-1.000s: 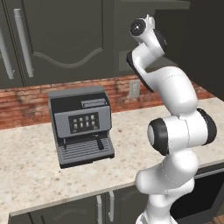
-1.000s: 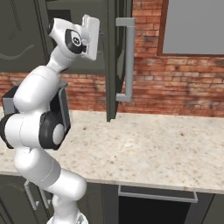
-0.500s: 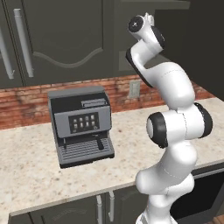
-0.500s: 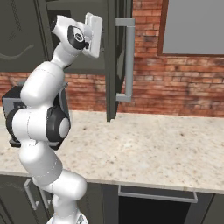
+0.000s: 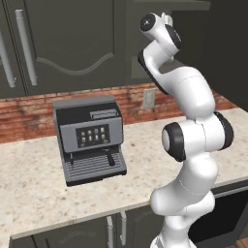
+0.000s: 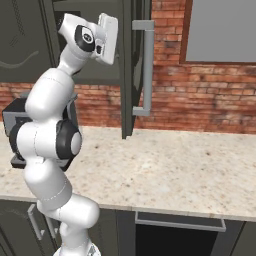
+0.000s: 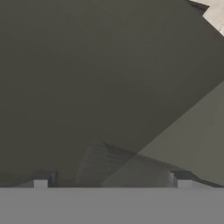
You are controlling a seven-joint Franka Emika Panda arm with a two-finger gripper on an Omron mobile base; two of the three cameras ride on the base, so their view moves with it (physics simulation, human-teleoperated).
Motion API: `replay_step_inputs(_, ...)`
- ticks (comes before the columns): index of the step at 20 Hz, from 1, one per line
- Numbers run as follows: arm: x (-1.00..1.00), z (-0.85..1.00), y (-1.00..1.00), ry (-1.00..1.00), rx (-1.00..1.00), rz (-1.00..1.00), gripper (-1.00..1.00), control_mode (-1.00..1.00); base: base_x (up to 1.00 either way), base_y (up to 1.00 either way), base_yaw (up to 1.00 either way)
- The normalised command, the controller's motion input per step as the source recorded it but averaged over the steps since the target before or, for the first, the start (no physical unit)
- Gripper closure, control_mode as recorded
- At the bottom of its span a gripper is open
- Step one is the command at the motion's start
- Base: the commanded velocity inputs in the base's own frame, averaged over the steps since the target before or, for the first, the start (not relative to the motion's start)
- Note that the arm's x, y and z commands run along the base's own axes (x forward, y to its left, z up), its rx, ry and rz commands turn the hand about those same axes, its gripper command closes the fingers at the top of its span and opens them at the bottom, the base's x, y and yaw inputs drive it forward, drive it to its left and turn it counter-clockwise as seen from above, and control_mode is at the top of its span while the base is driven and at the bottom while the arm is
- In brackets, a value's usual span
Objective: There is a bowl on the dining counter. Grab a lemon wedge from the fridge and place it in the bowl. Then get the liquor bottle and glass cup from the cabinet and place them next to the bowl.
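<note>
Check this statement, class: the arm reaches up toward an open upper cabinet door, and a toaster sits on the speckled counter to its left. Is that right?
Not quite. The machine on the counter is a coffee machine with a button panel and drip tray, not a toaster, as the left base view shows. The arm does reach up beside the open cabinet door.

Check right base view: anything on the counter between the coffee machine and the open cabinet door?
Bare speckled counter only. The coffee machine sits partly behind the arm, the open cabinet door hangs to its right, and nothing stands on the stretch between.
</note>
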Motion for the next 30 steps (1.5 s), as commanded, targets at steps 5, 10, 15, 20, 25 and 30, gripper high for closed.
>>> replay_step_inputs(5, 0.05, -0.22, 0.00, 0.00, 0.05, -0.05, -1.00, -1.00, 0.00, 0.00, 0.00)
replay_step_inputs(10, 0.04, -0.20, 0.00, 0.00, 0.06, -0.04, -1.00, -1.00, 0.00, 0.00, 0.00)
replay_step_inputs(15, 0.09, -0.15, 0.00, 0.00, 0.06, -0.02, -1.00, -1.00, 0.00, 0.00, 0.00)
replay_step_inputs(20, 0.20, -0.18, 0.00, 0.00, 0.06, 0.00, -1.00, -1.00, 0.00, 0.00, 0.00)
replay_step_inputs(25, 0.31, -0.14, 0.00, -0.03, 0.06, 0.00, -1.00, -1.00, 0.00, 0.00, 0.00)
replay_step_inputs(30, 0.26, -0.01, 0.00, -0.08, 0.04, 0.00, -1.00, -1.00, 0.00, 0.00, 0.00)
